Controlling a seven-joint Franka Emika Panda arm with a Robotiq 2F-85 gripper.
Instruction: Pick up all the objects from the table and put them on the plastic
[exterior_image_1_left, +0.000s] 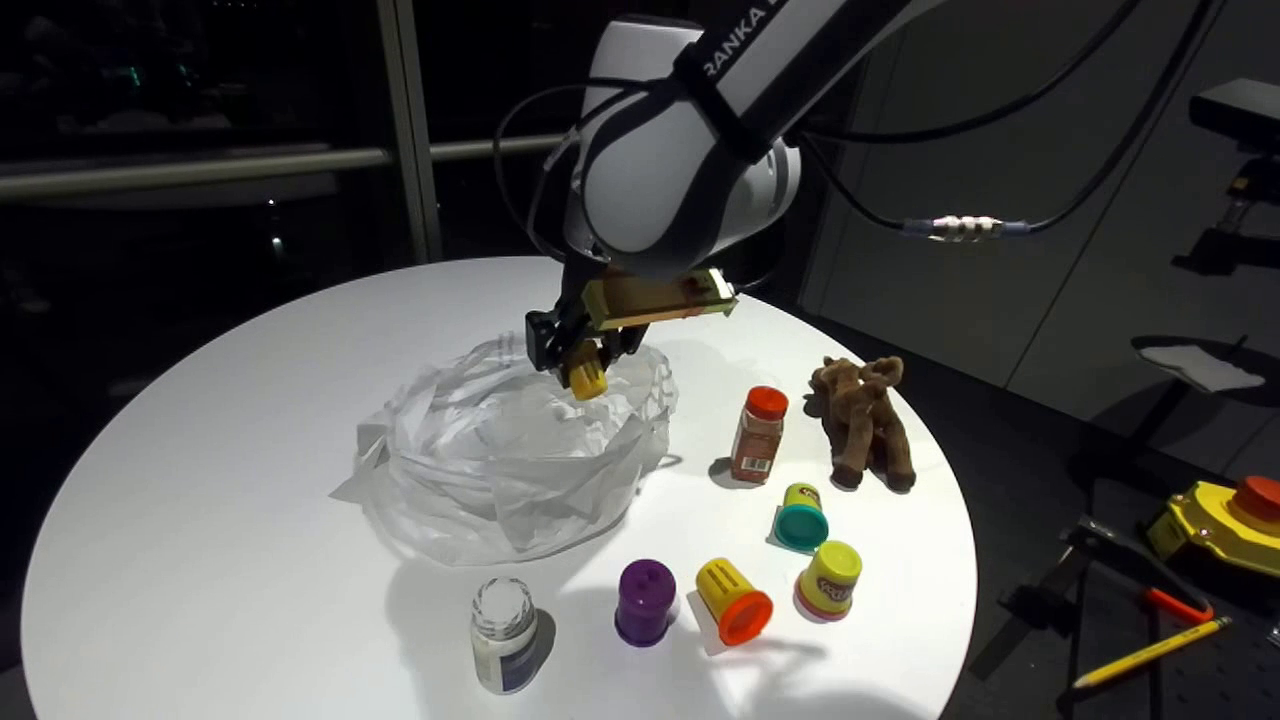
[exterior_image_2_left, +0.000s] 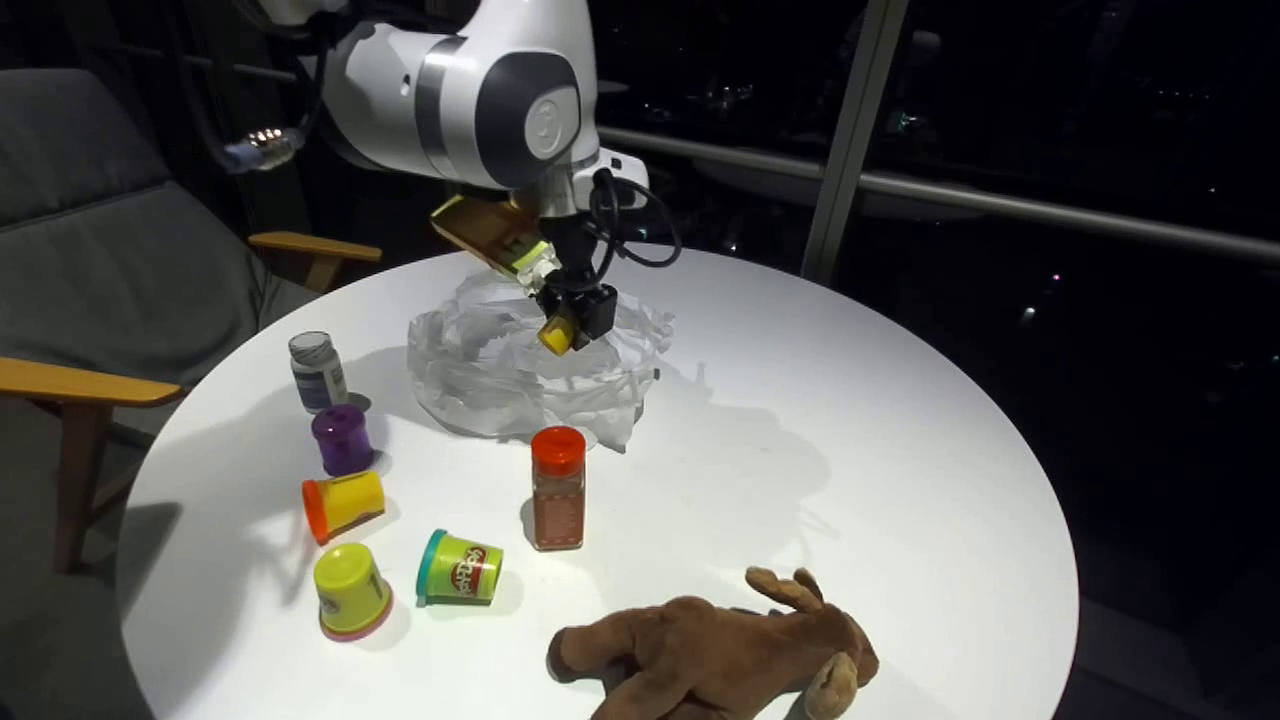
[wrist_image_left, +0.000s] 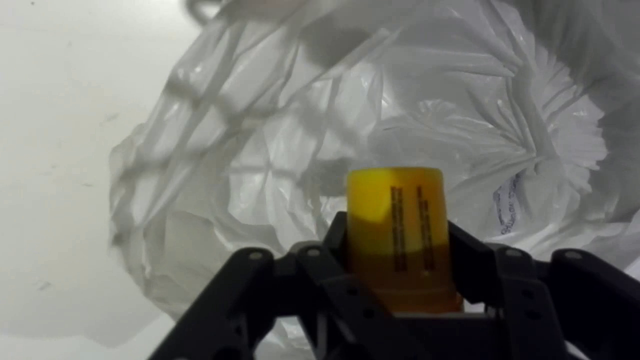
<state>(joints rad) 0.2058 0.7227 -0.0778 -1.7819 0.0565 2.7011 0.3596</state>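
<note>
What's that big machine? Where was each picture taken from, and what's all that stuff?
It's a black and white robot arm. Its black gripper, a sort of hand, holds a small yellow plastic tub above a crinkly whitish plastic bag. Two pictures look in from outside the robot; the close one is taken from the arm's wrist. The bag sits on a round white table with a brown plush animal, a clear red-lidded jar, a pale labelled jar, a purple plastic cylinder, an orange-lidded yellow tub, a teal-lidded lime tub and a pink-lidded lime tub.
</note>
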